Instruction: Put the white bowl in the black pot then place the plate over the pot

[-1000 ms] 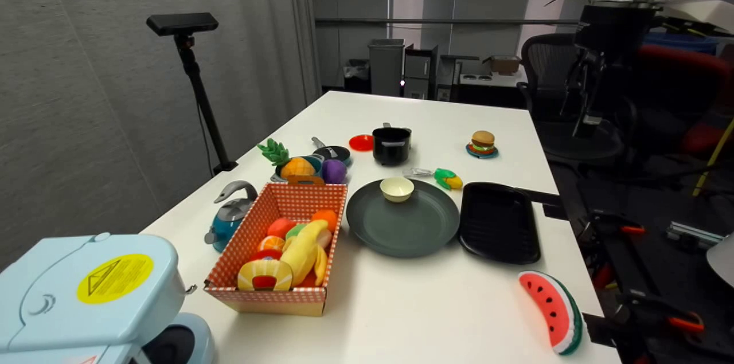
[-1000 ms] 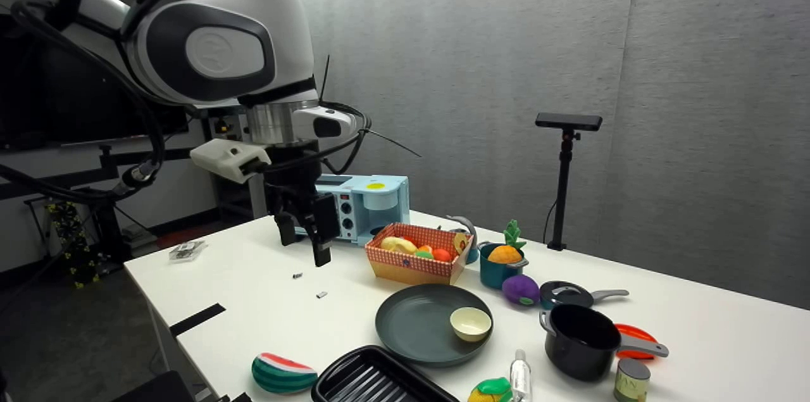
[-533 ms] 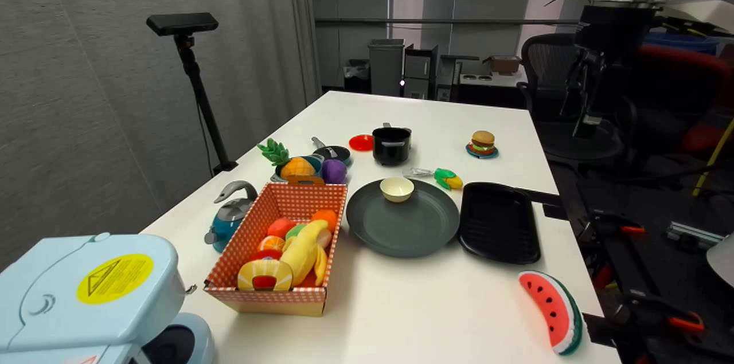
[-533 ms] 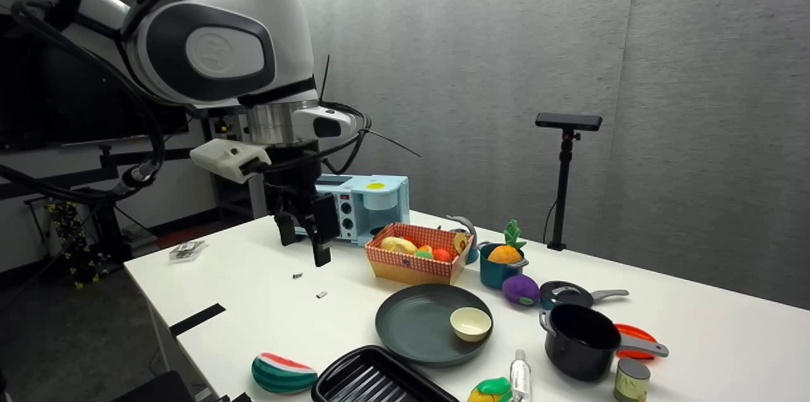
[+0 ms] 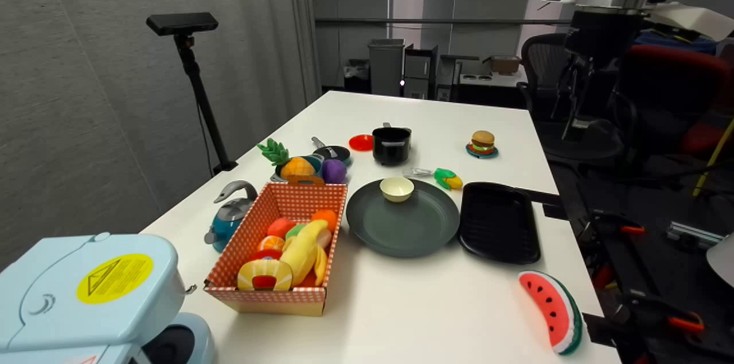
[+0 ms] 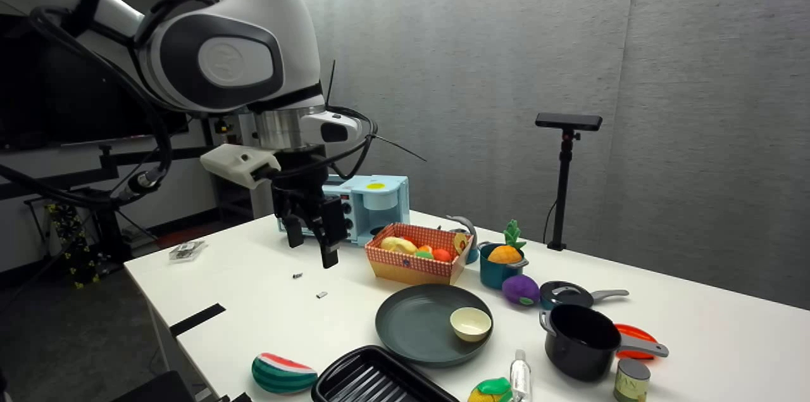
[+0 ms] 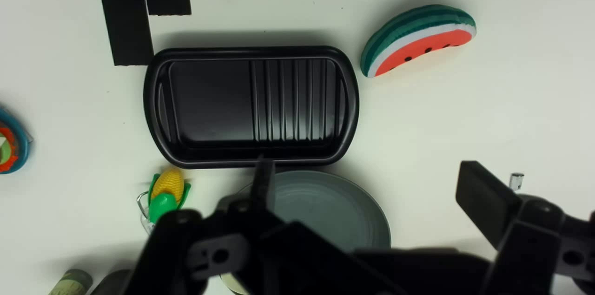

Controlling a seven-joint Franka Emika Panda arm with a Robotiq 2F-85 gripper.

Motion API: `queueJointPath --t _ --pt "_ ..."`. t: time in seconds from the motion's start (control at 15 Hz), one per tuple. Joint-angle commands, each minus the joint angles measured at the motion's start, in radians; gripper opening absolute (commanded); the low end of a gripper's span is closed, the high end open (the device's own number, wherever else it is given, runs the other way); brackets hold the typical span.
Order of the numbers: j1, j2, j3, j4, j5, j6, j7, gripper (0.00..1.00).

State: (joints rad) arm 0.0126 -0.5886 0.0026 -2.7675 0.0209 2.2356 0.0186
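You are edging the gripper [image 6: 313, 249] (jaws apart, holding nothing) over the table, with the bowl [image 6: 471, 325] sitting on the plate [image 6: 416, 325] and the pot [image 6: 577, 352] awaiting both.

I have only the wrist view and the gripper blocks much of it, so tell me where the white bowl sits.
Observer: The white bowl sits mouth up on the plate, near the rim on the side toward the black pot.
Operator: Now give me the direction of the pot's long handle.
Observer: In both exterior views it points away from the plate.
Operator: I can't judge height from here. Report whether the gripper is down on the bowl or the plate.
Observer: It is on neither: both exterior views show it hanging in the air, apart from them.
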Motion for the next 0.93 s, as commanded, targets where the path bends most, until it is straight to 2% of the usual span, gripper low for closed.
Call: queueJointPath --t 0.0,0.53,0.87 --pt "-0.016 0.094 -0.002 0.024 -0.028 0.102 -0.023 1.0" --pt "-0.036 0.334 0.009 0.119 -0.113 0.329 -0.015 1.0" --pt "-0.057 0.499 -0.009 0.247 -0.133 0.385 0.007 1.0"
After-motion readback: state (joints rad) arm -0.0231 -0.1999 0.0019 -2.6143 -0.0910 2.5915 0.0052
